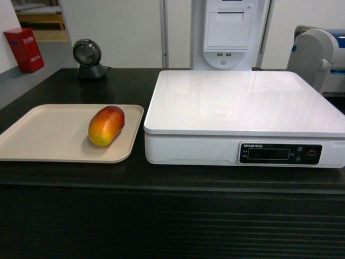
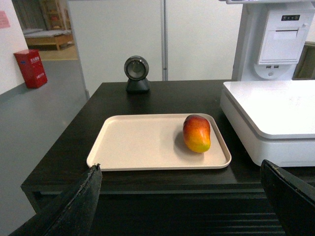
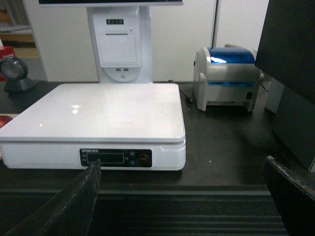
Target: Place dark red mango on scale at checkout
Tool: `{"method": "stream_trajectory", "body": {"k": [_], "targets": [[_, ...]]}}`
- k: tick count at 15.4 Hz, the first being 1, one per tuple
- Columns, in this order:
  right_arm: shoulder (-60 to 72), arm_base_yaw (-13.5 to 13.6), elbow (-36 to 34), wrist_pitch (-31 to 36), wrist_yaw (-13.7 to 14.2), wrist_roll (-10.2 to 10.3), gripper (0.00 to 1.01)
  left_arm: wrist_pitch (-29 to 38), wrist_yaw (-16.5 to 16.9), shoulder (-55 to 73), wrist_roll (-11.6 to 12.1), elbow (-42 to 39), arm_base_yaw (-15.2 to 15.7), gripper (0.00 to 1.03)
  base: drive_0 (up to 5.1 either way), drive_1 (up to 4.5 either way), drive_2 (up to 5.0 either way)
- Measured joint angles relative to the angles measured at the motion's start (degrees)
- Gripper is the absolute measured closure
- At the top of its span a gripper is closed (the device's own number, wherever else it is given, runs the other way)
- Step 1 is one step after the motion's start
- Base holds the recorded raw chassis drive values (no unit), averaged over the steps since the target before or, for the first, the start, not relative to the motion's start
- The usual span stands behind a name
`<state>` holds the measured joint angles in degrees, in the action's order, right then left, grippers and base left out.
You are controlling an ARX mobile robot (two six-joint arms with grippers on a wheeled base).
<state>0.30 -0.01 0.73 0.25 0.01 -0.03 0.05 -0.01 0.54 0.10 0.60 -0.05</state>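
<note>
The left claw (image 2: 179,196) is hanging wide and empty, short of the black bench (image 2: 157,96); the oval red-and-yellow mango (image 2: 197,132) is lying on the flat beige tray (image 2: 133,142), beside the boxy white scale (image 1: 242,102). Nothing is grasped yet; the right claw (image 3: 182,196) is also gaping empty.

The scale (image 1: 242,116) is cut off at the head view's right edge. Its display lettering (image 1: 256,146) is too small to be read. Only a sliver of the mango (image 3: 4,120) is seen at the right wrist view's left edge.

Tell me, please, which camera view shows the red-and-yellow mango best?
The left wrist view: the red-and-yellow mango lies whole and central. The head view shows it whole, off-centre; the right wrist view catches only a sliver at its left edge.
</note>
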Motion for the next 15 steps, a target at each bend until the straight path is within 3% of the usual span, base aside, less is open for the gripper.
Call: {"method": "stream_trajectory", "body": {"k": [15], "targets": [[0.0, 0.0, 0.0, -0.46, 0.0, -0.02, 0.03, -0.24, 0.0, 0.0, 0.0, 0.02, 0.0, 0.05, 0.0, 0.0, 0.0]]}}
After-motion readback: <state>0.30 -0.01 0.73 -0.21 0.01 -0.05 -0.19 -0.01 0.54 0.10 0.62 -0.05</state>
